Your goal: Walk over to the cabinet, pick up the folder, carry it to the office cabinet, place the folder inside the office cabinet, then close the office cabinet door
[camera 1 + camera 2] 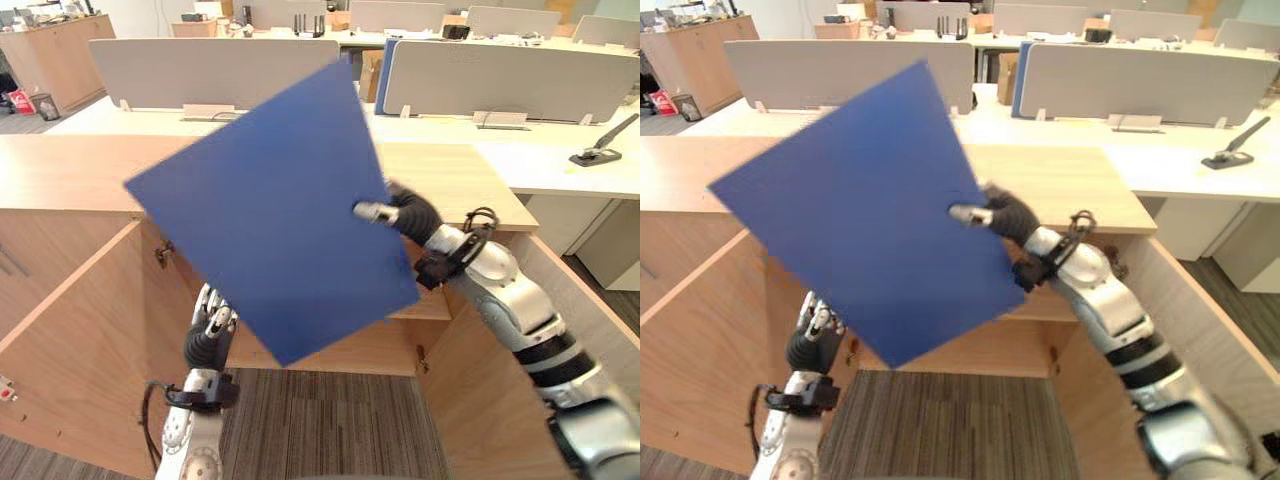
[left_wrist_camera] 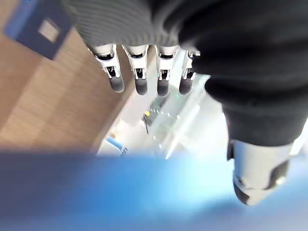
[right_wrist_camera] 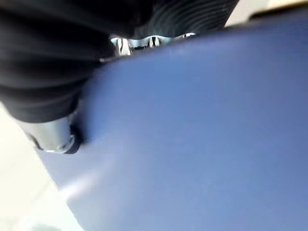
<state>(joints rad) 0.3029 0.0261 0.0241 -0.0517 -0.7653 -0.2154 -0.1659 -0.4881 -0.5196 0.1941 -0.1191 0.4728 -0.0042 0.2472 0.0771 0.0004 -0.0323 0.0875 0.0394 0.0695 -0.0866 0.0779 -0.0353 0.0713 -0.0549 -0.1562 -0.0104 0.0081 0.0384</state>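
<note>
Blue folder [image 1: 270,215], pinched by fingers of the right hand [image 1: 405,213], is beside the left hand [image 1: 208,340], fingers relaxed.

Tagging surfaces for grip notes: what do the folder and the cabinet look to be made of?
The folder is probably stiff plastic or coated card, matte blue: it shows no sag though pinched at one edge by the right hand. The cabinet is likely wood-grain laminate board with a smooth satin finish: even light grain runs over the top and open doors.
</note>
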